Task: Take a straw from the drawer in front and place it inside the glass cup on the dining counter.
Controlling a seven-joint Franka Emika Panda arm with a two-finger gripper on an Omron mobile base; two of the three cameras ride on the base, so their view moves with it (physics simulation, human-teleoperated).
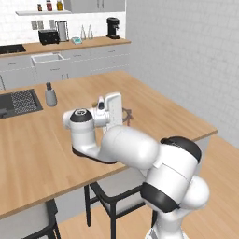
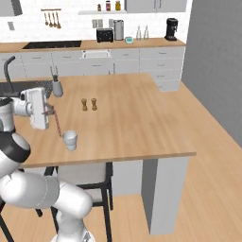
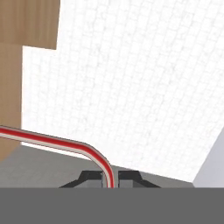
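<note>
My gripper (image 2: 48, 112) is shut on the straw (image 2: 56, 124), a thin red-pink stick that slants down from the fingers toward the glass cup (image 2: 70, 140). The small clear cup stands upright on the dining counter (image 2: 137, 123). The straw's lower tip is at the cup's left rim; whether it is inside I cannot tell. In the hand view the straw (image 3: 57, 143) bends between the fingertips (image 3: 94, 176). The left base view shows the gripper (image 1: 126, 114) over the wood top (image 1: 158, 116), with my arm hiding the cup. The drawer (image 1: 46, 60) stands open in the far cabinets.
A grey bottle with a dark cap (image 2: 57, 87) stands near the sink (image 1: 18, 102). Two small shakers (image 2: 89, 104) stand mid-counter to the right of the cup. Black-framed chairs (image 2: 85, 177) are tucked under the near edge. The counter ends at the right (image 2: 194, 152).
</note>
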